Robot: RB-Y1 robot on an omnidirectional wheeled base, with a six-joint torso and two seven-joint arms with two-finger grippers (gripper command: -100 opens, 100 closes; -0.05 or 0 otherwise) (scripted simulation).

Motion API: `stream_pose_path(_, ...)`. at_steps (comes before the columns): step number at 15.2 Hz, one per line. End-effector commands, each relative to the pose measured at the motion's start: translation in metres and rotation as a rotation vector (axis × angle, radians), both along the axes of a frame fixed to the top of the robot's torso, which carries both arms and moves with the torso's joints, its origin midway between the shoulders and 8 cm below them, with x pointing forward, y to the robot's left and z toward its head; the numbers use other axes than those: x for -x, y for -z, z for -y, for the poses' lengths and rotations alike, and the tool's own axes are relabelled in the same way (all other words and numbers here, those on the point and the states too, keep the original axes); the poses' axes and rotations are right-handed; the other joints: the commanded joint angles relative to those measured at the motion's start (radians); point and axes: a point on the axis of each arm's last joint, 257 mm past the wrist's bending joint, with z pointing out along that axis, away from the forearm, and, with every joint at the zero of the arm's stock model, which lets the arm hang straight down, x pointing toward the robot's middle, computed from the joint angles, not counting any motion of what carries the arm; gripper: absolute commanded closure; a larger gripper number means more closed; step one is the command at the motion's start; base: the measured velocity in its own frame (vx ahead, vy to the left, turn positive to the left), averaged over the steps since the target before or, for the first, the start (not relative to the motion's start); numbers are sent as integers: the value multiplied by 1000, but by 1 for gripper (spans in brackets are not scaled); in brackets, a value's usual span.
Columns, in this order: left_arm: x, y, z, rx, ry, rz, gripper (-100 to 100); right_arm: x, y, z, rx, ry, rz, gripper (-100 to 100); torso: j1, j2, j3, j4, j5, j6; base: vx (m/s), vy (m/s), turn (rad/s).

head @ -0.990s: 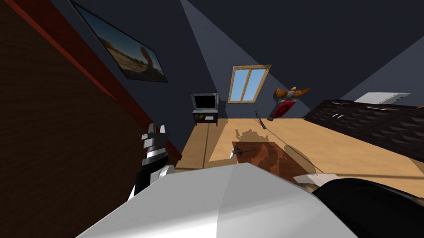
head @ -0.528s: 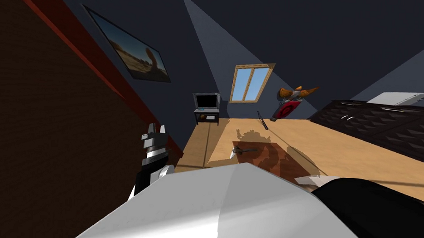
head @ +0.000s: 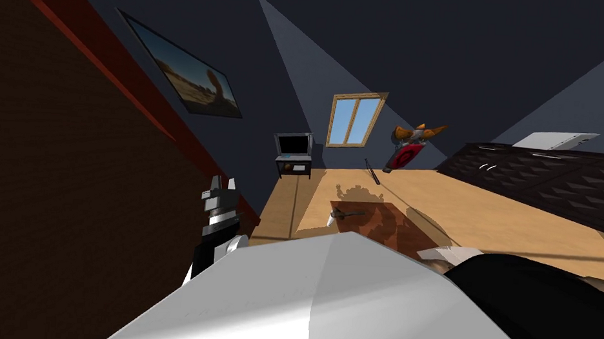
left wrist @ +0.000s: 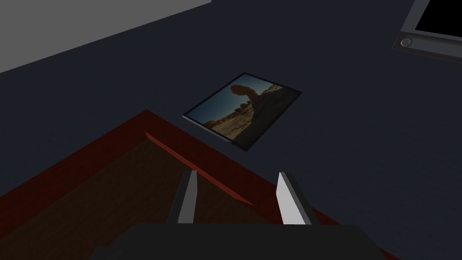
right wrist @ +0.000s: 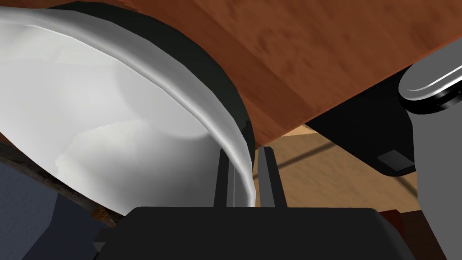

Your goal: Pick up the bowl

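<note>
The bowl (right wrist: 113, 122) is white inside and dark outside, and looms large in the right wrist view. My right gripper (right wrist: 246, 176) is shut on its rim, one finger inside the wall and one outside. The bowl sits over a reddish-brown wooden surface (right wrist: 338, 58), and most of its far side is out of frame. My left gripper (head: 222, 185) is raised at my left side next to a dark brown wall (head: 66, 197). Its fingers (left wrist: 286, 198) stand open with nothing between them.
A light wooden floor (head: 486, 213) stretches ahead with a red-brown patch (head: 382, 223) close to me. A dark cabinet (head: 552, 184) runs along the right. A small stand with a screen (head: 293, 154) is at the far wall.
My head camera has shifted slightly, then drifted back a little. My right gripper's fingers have come together on the bowl's rim. The left arm has not moved.
</note>
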Motion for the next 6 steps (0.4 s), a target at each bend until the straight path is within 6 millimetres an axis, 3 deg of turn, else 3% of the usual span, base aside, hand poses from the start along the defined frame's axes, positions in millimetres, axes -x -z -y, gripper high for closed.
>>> stream_pose_path(1, 0, 0, 0, 0, 0, 0, 0, 4, -6, -1, -1, -12, 1, 100, 0, 0, 0, 0, 0, 0, 62, 16, -101)
stream_pose_path(6, 0, 0, 0, 0, 0, 0, 0, 9, -13, -1, -3, -21, 1, 100, 1, -2, -1, 0, 1, -1, 48, 11, -48)
